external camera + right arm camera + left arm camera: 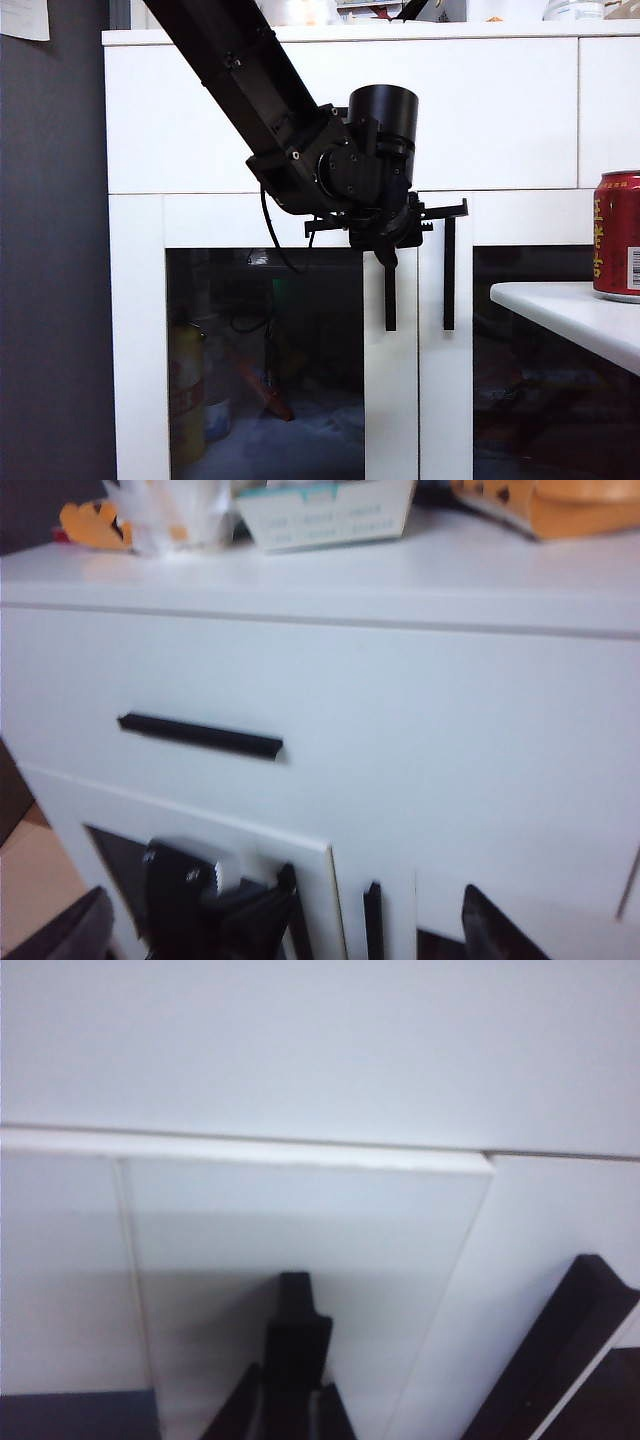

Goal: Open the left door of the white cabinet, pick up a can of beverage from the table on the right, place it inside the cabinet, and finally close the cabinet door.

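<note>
The small red metal can of beverage (618,235) stands upright on the smooth white table (570,312), nearest us at the right. Farther back, we see the left gripper (388,243) clamped narrow on the vertical black bar handle (390,292) of the white-framed glass left door (265,340) of the large white cabinet (180,120). Our right gripper (290,925), fingers spread wide and empty, hangs before the cabinet.
</note>
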Controlling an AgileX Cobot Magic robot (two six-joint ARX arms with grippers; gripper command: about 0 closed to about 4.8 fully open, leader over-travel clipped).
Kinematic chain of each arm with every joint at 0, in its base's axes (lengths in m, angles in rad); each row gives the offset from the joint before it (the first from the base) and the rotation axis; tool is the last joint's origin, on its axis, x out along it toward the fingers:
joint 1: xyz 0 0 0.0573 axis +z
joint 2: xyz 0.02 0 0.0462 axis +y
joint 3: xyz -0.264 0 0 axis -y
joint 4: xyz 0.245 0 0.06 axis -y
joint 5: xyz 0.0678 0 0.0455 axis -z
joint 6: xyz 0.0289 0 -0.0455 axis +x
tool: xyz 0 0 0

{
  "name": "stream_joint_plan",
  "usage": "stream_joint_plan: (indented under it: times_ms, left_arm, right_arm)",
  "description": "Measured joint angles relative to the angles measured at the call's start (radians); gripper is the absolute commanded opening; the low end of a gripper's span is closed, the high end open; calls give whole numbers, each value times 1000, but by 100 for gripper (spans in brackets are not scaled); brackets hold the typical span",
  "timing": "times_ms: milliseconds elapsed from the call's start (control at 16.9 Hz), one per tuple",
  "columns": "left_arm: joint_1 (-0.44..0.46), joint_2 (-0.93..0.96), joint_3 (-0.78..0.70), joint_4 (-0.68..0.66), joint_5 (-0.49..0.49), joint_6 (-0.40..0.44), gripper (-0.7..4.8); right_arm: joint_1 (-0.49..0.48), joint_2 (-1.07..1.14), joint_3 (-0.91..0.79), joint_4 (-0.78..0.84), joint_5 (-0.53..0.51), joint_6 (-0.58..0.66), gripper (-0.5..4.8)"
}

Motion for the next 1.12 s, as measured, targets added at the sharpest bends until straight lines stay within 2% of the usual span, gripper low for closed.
stream_joint_plan:
  times_ms: [177, 472, 590, 767, 1121]
  left_arm:
    - [0, 0, 0, 0, 0, 0, -5]
    - [-5, -2, 1, -16, -5, -4, -5]
    - [-11, -2, -25, 34, -8, -3, -4]
    - [-19, -4, -112, 185, -6, 4, -5]
    - [-29, -33, -246, 346, 16, 4, -5]
  right_arm:
    - [0, 29, 0, 49, 0, 0, 471]
    - [12, 62, -1, 41, 0, 0, 471]
    - [13, 73, -1, 44, 0, 0, 471]
    - [27, 105, -1, 52, -3, 0, 471]
    - [25, 233, -1, 93, -13, -1, 471]
